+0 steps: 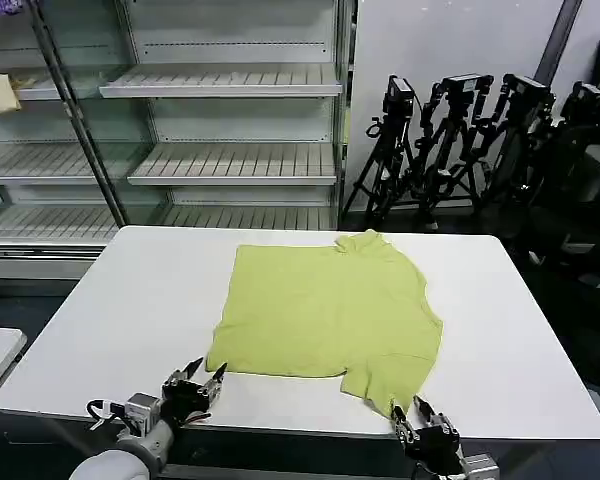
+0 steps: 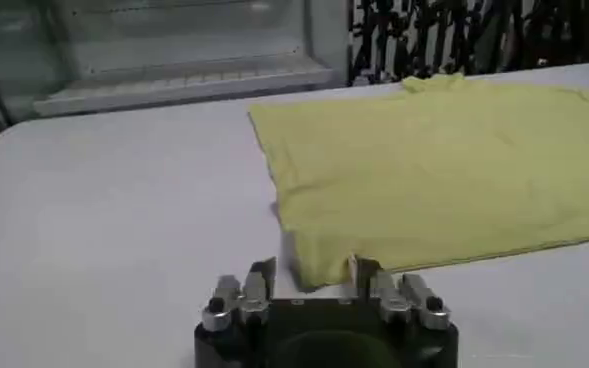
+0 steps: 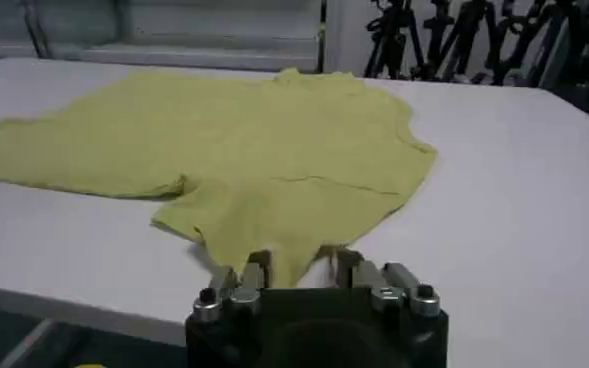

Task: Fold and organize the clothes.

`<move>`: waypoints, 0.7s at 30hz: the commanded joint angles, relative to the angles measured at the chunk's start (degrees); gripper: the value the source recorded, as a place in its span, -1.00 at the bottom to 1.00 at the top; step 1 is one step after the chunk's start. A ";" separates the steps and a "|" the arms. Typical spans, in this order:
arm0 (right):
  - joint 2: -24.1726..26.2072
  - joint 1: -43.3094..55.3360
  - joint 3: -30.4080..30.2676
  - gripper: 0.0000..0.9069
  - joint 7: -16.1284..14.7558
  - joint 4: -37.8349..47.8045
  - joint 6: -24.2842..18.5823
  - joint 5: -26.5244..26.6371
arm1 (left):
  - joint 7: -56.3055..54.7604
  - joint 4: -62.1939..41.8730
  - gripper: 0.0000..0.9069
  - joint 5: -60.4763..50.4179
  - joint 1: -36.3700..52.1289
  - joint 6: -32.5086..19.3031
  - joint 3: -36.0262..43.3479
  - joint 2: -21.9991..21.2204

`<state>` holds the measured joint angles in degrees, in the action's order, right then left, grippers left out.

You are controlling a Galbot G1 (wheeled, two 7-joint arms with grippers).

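Nearest to us are the two grippers, both low at the near edge of the white table [image 1: 130, 300]. Our left gripper [image 1: 202, 382] stands at the near left corner of the lime T-shirt [image 1: 325, 310]. Its jaws are shut, and in the left wrist view this gripper [image 2: 307, 272] has the shirt corner between the fingers [image 2: 262, 278], most likely held. Our right gripper [image 1: 414, 415] is at the near right, at the lowest tip of the shirt. In the right wrist view this gripper [image 3: 299, 262] is also shut, and the tip of the T-shirt [image 3: 264, 150] lies between its fingers; we cannot tell if it is pinched. The shirt lies flat on the middle of the table, its neckline at the right side.
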<state>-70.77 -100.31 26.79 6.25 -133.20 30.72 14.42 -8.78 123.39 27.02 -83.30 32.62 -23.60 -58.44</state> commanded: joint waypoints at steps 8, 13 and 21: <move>0.33 4.27 0.00 -1.00 -1.91 0.75 -8.48 -1.37 | 2.13 0.00 -0.96 -2.49 2.84 -2.73 1.91 -0.61; 2.96 13.60 1.66 -1.00 -1.03 0.91 -6.61 3.14 | 3.20 -0.95 -0.96 -0.63 9.95 -4.18 1.92 -1.04; 6.10 33.49 -1.66 -1.00 -0.69 16.13 -5.37 5.14 | 3.35 -11.70 -0.96 10.92 25.50 -2.44 4.09 -3.28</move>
<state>-66.78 -82.42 26.33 5.52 -126.48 26.03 17.84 -6.19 120.94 28.40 -74.33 30.51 -21.47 -60.38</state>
